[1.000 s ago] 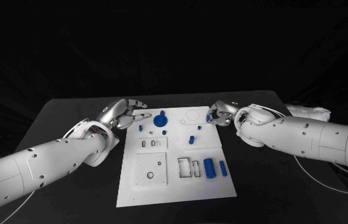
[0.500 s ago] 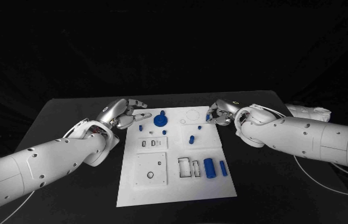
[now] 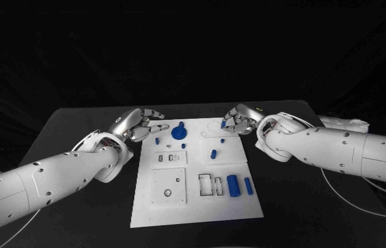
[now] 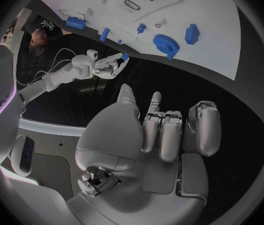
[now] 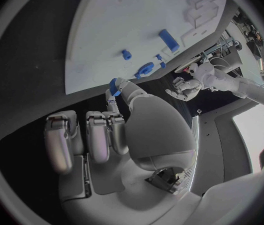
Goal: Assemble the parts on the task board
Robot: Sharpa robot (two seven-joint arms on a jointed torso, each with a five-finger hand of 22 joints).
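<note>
Right hand (image 3: 239,119) first: its fingers (image 5: 114,92) pinch a small blue part (image 5: 114,85) at the tips, the rest of them curled in, and it hovers over the task board (image 3: 193,203) near the board's 1 o'clock corner. Over at the board's 11 o'clock corner sits the left hand (image 3: 138,124), fingers (image 4: 160,127) bent and apart with nothing between them, hanging just off the board's edge above the black worktop (image 3: 72,131). Right beside those fingertips a blue gear (image 3: 178,131) lies on the board, with a small blue piece (image 3: 160,129) next to it. Toward the board's 4 o'clock, two blue cylinders (image 3: 232,184) lie side by side, and a small blue peg (image 3: 213,154) stands near the centre.
</note>
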